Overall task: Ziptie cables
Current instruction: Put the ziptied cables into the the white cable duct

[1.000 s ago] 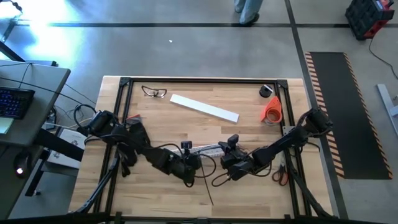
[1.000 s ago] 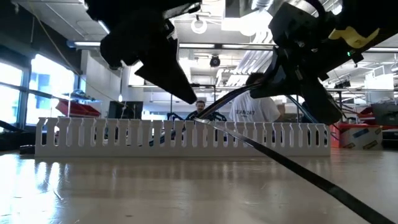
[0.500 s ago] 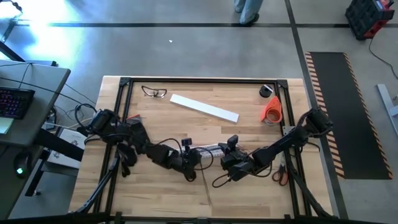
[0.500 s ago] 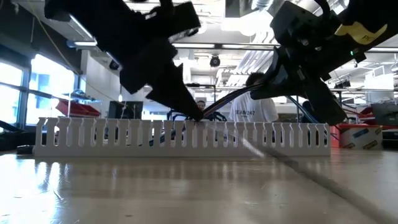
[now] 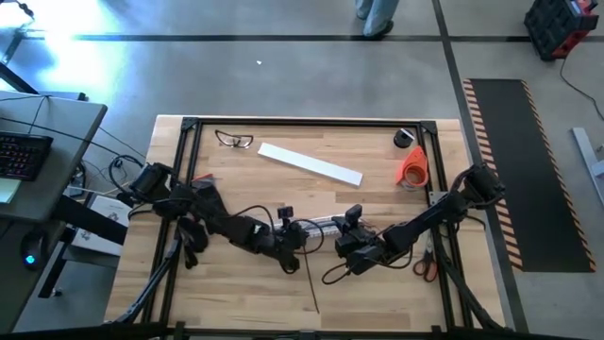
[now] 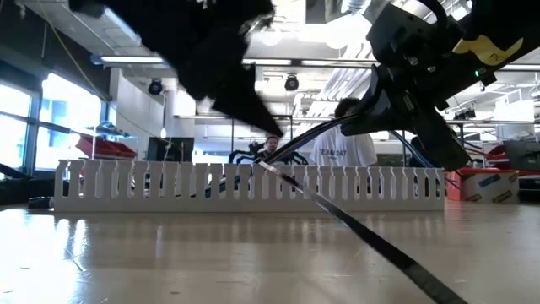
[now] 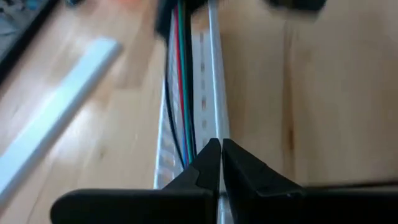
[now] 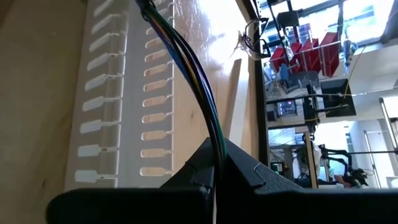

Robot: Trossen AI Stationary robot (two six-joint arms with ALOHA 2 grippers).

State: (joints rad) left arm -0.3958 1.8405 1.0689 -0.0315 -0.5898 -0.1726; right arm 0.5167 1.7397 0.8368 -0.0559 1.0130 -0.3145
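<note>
Gripping the cables (image 8: pixel 196 81) over the slotted white channel (image 6: pixel 169 181), the right gripper (image 8: pixel 217 163) faces the clenched left gripper (image 7: pixel 220 155) holding the ziptie (image 6: pixel 371 243).

You have a light wooden tabletop (image 5: pixel 245 293) edged by a black frame, with clear safety glasses (image 5: pixel 234 140) near its far left corner and a flat white strip (image 5: pixel 310 163) lying at a slant just beside them. An orange tape roll (image 5: pixel 412 166) and a small dark roll (image 5: pixel 405 138) sit by the far right corner, scissors (image 5: pixel 426 264) lie at the right edge. The slotted white channel (image 5: pixel 316 227) lies mid-table with the cables (image 7: pixel 181 81) in it, and the ziptie (image 5: pixel 310 288) runs from it toward the near edge.
</note>
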